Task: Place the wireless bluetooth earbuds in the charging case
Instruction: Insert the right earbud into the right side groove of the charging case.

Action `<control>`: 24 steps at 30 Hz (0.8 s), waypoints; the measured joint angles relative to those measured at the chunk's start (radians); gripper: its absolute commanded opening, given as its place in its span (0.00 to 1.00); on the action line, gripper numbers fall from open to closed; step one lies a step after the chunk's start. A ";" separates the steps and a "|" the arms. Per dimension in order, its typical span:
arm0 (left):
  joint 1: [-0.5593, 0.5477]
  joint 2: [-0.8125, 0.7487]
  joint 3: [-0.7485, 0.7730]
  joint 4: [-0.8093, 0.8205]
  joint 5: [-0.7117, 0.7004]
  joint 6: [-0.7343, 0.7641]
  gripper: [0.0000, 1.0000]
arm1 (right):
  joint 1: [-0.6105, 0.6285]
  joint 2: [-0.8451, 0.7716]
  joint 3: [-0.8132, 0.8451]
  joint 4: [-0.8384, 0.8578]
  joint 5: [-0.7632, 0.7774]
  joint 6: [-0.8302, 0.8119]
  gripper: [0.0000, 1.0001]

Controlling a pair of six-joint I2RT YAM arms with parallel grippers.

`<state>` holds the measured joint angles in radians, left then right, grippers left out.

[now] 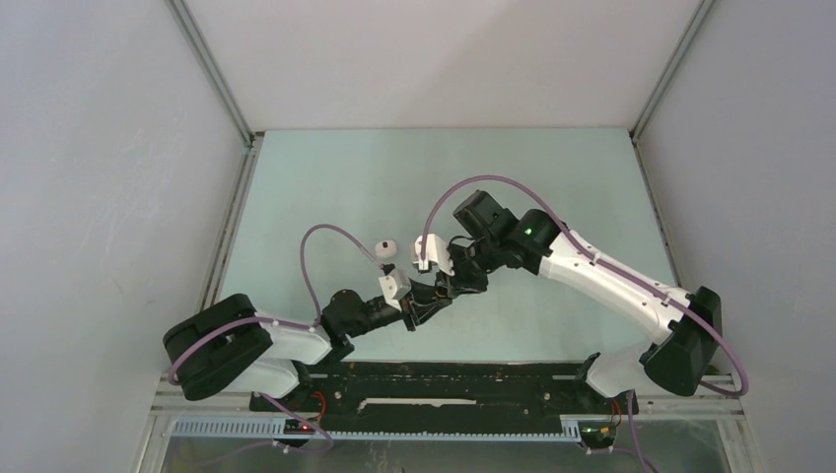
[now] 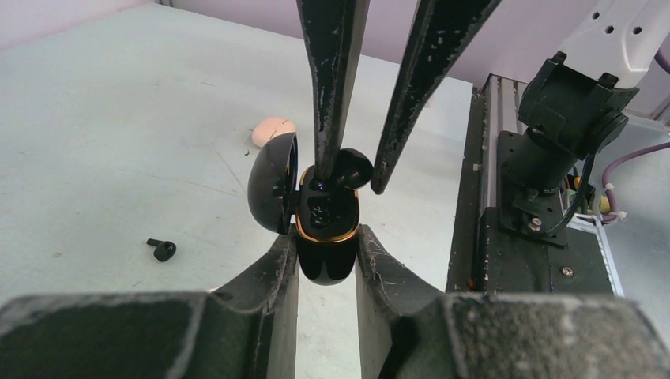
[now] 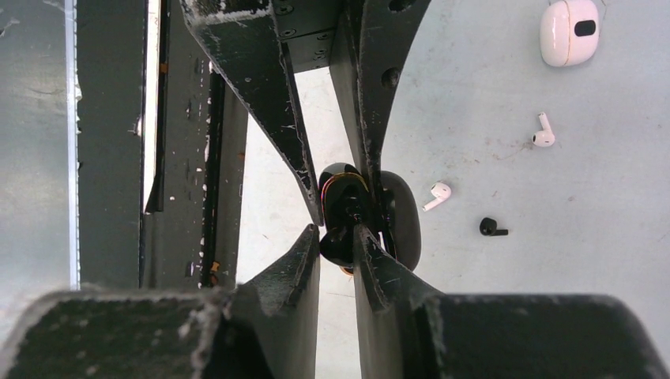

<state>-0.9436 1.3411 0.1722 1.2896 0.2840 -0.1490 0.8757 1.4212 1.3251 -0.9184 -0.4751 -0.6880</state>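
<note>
I've got the pale surface point(image 1: 394, 177) under me, and the left arm point(image 1: 286, 340) and right arm point(image 1: 611, 276) meet over its middle. My left claw point(image 2: 326, 237) is drawn in narrow, clamped on the belly of the black charging case point(image 2: 324, 260). The lid point(image 2: 269, 189) is swung open to one side and the gold-rimmed mouth is turned toward the other claw. My right claw point(image 3: 336, 233) points in from the opposite side, also narrow, and looks pinched on the held black earbud point(image 2: 354, 166). That bud sits right at the rim of the case, over a well, and I judge it's not seated yet. The white case point(image 3: 569, 31) lies well apart. Loose on the surface are a white earbud point(image 3: 543, 136), a second white earbud point(image 3: 436, 193) and a spare black earbud point(image 3: 491, 228). To do this well, I want the stem lined up with the well before any push. The left clamp has to stay firm so the case can't twist, and the travel should be slow and straight. I'd open the right claw only once the bud sits flush. Pressing at an angle would likely skid it off the rim.
</note>
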 measured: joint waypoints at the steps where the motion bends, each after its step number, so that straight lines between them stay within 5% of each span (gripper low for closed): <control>1: 0.000 0.000 0.000 0.002 0.000 0.000 0.00 | -0.005 0.000 0.000 0.000 -0.006 0.000 0.18; 24: 0.000 0.014 -0.013 0.130 0.034 0.000 0.00 | -0.212 -0.002 0.000 0.014 -0.427 0.055 0.17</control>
<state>-0.9440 1.3552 0.1589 1.4200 0.3183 -0.1493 0.6640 1.4189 1.3247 -0.9043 -0.9020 -0.6334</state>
